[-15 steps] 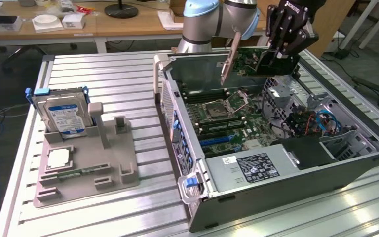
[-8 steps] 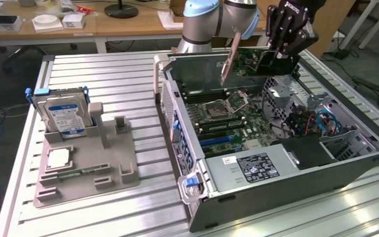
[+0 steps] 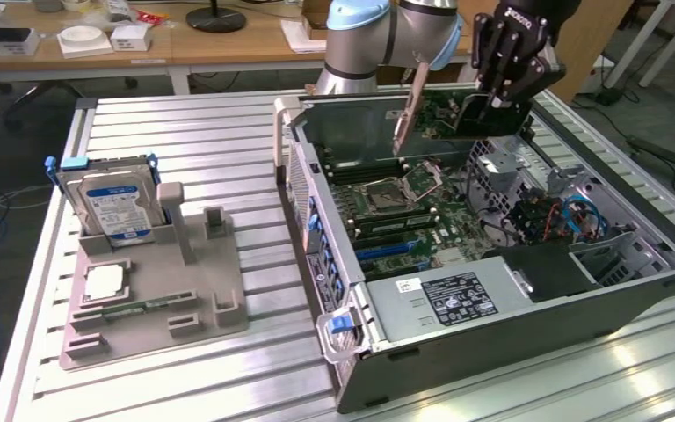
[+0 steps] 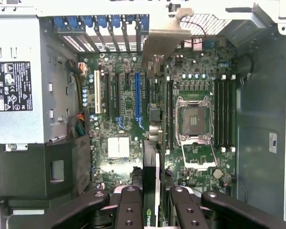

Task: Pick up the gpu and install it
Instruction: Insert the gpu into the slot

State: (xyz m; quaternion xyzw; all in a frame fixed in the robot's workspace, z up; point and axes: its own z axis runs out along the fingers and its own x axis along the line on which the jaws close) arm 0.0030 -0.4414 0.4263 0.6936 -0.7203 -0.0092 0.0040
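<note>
Your gripper (image 3: 496, 98) is clamped on the graphics card (image 3: 438, 114), which hangs above the far end of the open computer case (image 3: 526, 338).

A silver table (image 3: 185, 132) with long ridges holds two things. A grey holder (image 3: 214, 277) sits at lower left. An open computer case (image 3: 548, 343) lies at right.

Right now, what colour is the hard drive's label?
The label is blue; exterior view shows it best.
</note>
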